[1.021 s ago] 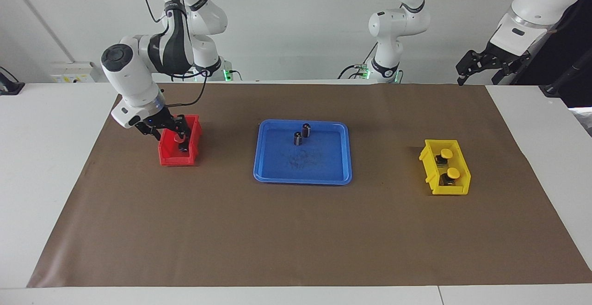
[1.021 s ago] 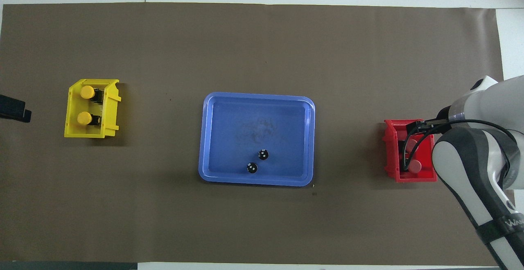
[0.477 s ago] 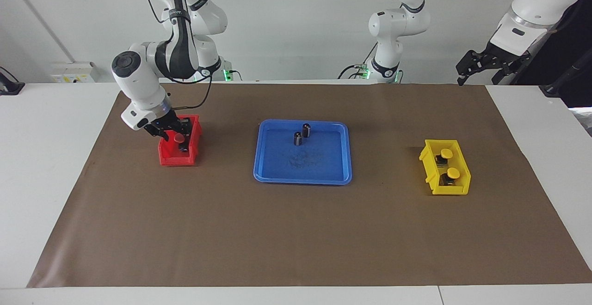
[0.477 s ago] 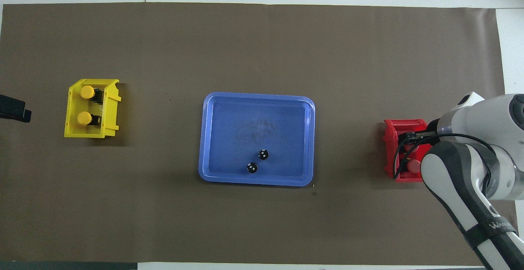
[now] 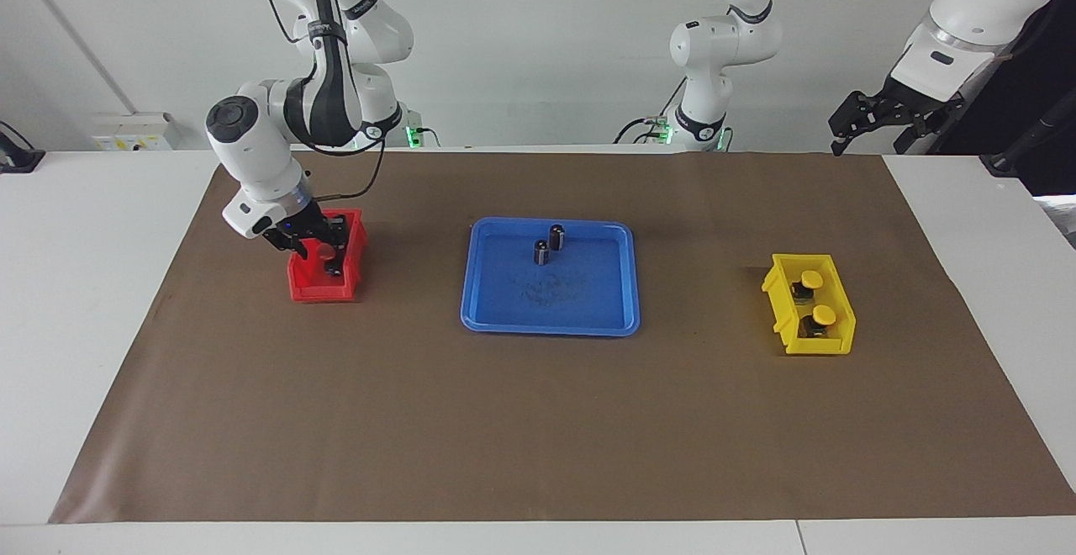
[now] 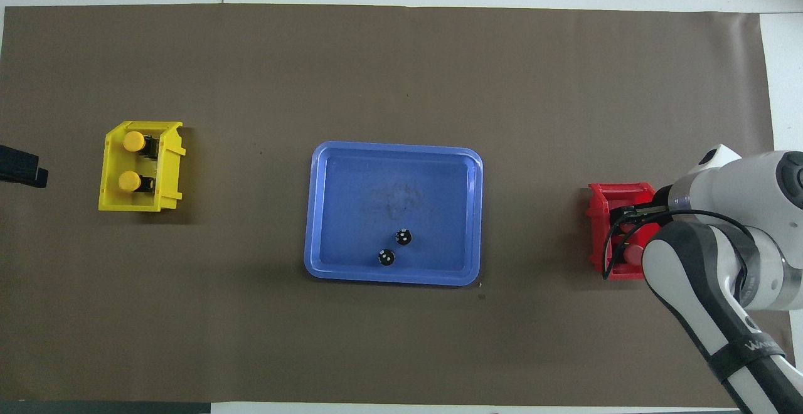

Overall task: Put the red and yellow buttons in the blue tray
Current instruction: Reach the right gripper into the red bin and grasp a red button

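While the right gripper (image 5: 324, 250) sits low in the red bin (image 5: 326, 289), down among the red buttons (image 6: 635, 253), its fingers straddle something there, still more than half open, but I cannot tell whether a button is truly pinched. One red cap peeks out in the overhead view at the bin's end nearer the robots; the rest is hidden under the arm. Take the blue tray (image 5: 618, 282) as our centre mark: the red bin lies well apart from it toward the right arm's end of the table. Toward the left arm's end, equally well apart from the tray, stands the yellow bin (image 5: 786, 319) with both yellow buttons (image 5: 811, 278) inside, one nearer the robots than the other. No button of either colour lies in the tray; it holds only two dark cylinders (image 5: 556, 236), upright and close together in the part nearer the robots. The left gripper (image 5: 876, 124) waits, jaws spread wide and empty, raised by the table's corner, past the yellow bin from the tray.
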Controlling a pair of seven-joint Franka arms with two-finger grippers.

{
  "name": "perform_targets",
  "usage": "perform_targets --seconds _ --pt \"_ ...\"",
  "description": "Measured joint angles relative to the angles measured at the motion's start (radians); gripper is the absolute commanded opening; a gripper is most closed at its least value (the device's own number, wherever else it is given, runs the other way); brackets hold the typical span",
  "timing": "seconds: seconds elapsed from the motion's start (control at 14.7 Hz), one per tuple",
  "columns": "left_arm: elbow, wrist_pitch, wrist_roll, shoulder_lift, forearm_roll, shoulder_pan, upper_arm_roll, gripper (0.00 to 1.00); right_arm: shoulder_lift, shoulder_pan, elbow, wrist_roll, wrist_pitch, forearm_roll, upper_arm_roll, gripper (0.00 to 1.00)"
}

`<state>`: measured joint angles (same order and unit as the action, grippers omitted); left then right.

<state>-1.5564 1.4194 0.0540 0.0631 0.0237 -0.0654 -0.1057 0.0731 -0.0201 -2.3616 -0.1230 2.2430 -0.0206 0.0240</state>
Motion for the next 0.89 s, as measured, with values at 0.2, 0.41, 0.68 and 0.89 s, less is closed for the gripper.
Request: perform_targets --seconds 0.2,0.41,0.68,0.89 --pt "0.0 0.0 0.0 0.0 0.0 0.0 0.0 1.0 0.0 0.0 -0.014 0.0 0.018 0.0 0.0 0.61" --pt "0.0 0.0 0.001 0.0 0.0 0.0 0.0 1.0 0.001 0.0 -0.024 0.0 0.025 0.0 0.0 0.5" --pt "0.0 0.0 0.001 0.0 0.0 0.0 0.0 1.0 0.002 0.0 -0.024 -0.001 0.026 0.0 0.0 0.3" --pt "-0.01 0.019 0.001 0.002 0.0 -0.011 0.003 1.0 0.003 -0.001 -0.002 -0.038 0.007 0.0 0.001 0.3"
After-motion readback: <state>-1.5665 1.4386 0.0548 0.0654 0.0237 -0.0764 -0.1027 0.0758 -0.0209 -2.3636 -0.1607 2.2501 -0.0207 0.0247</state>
